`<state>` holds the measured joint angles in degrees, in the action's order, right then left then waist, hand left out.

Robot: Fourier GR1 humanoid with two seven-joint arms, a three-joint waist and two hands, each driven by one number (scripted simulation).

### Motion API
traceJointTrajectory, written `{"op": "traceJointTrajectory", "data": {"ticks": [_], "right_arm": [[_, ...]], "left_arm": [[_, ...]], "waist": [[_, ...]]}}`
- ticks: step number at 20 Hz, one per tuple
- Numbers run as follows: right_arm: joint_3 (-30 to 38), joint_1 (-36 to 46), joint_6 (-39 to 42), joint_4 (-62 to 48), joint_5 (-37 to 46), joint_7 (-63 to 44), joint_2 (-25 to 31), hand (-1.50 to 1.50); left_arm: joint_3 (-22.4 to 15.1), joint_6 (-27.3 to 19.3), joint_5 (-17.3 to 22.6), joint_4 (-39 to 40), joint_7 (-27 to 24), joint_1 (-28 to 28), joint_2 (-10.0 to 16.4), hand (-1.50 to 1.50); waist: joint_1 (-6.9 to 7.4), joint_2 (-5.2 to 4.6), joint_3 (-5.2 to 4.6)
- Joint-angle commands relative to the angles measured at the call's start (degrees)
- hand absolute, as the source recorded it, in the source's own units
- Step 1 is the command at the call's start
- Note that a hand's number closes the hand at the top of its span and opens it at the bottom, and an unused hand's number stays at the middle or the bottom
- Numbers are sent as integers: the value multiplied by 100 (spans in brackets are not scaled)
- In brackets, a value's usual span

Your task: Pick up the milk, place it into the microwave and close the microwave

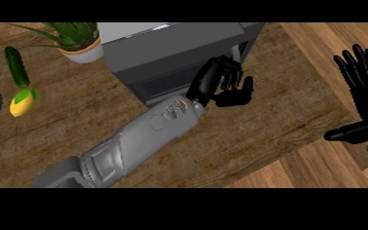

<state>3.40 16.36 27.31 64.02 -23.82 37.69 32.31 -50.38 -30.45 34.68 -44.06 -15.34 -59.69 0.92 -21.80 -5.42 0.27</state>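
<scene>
The grey microwave (173, 53) stands at the back middle of the counter, its dark-windowed door (169, 80) lying flat against its front. My left forearm crosses the counter from the lower left. My left hand (224, 85) is at the right end of that door, fingers relaxed and touching its front. My right hand (354, 75) rests open at the view's right edge, fingers up. No milk shows anywhere in the view.
A potted green plant (75, 41) stands left of the microwave. A dark green cucumber (16, 66) and a yellow fruit (23, 102) lie at the far left. The wooden counter (244, 141) ends along a diagonal edge at the lower right.
</scene>
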Motion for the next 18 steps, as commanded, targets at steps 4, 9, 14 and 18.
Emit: {"op": "traceJointTrajectory", "data": {"ticks": [4, 9, 14, 18], "right_arm": [[-185, 206, 693, 225, -290, -45, 59, -150], [-401, 367, 853, 418, -276, -297, 174, -150], [-860, 542, 1395, 1028, -113, -340, 372, 150], [-1083, 663, 1467, 1420, -116, -490, 399, 150]], "left_arm": [[124, -97, 201, 288, -48, -514, -85, 150], [97, -188, 331, 304, -48, -568, -84, 150], [114, -258, 482, 258, -125, -540, -82, 150], [62, -326, 560, 264, -235, -513, -82, 150]], "waist": [[-222, -37, 11], [-207, -67, 15], [-247, 7, 23], [-338, -5, 26]]}}
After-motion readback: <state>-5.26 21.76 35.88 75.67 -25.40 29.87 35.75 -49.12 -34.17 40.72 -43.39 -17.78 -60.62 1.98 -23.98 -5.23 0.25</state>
